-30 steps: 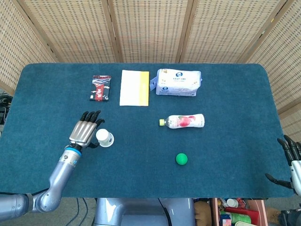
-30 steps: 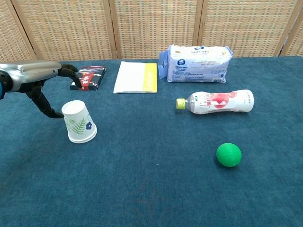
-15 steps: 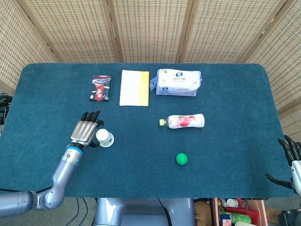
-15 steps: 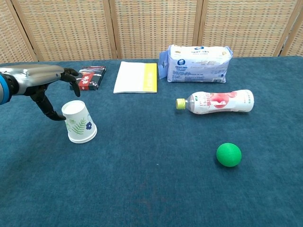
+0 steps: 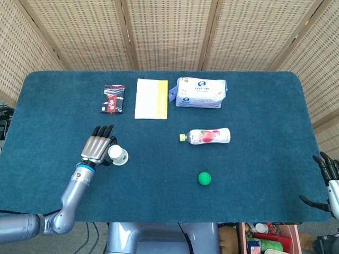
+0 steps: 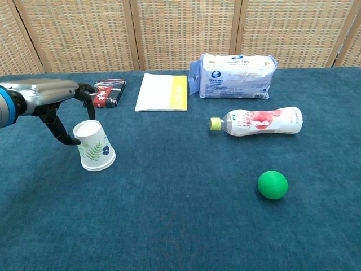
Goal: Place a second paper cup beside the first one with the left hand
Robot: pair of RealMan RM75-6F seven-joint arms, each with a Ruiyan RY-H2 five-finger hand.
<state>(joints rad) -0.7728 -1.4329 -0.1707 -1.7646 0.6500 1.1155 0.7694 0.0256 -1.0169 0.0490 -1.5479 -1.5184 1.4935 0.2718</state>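
On the left side of the blue table (image 5: 254, 106), about midway between the front and back edges, a single paper cup (image 6: 94, 145) stands upside down, base up, its white wall printed with a green leaf and a small dark flower. In the head view the cup (image 5: 118, 155) sits just right of the left hand (image 5: 97, 146). The hand is held above the table, palm down, fingers pointing toward the far side and bent down. In the chest view the left hand (image 6: 53, 96) hangs just left of the cup, thumb hooked down beside the cup's base; whether the thumb touches it, I cannot tell. The hand holds nothing.

Far left of centre: a small black-and-red packet (image 5: 113, 99). Just right of it, a white and yellow folded cloth (image 5: 151, 98). Right again, a pack of tissues (image 5: 201, 92). Mid-table, a plastic bottle (image 5: 206, 136) lies on its side, cap pointing left. Nearer than the bottle, a green ball (image 5: 204, 178), well apart from the cup.

Right hand (image 5: 327, 185): low at the right edge of the head view, off the table, fingers spread, nothing in it.
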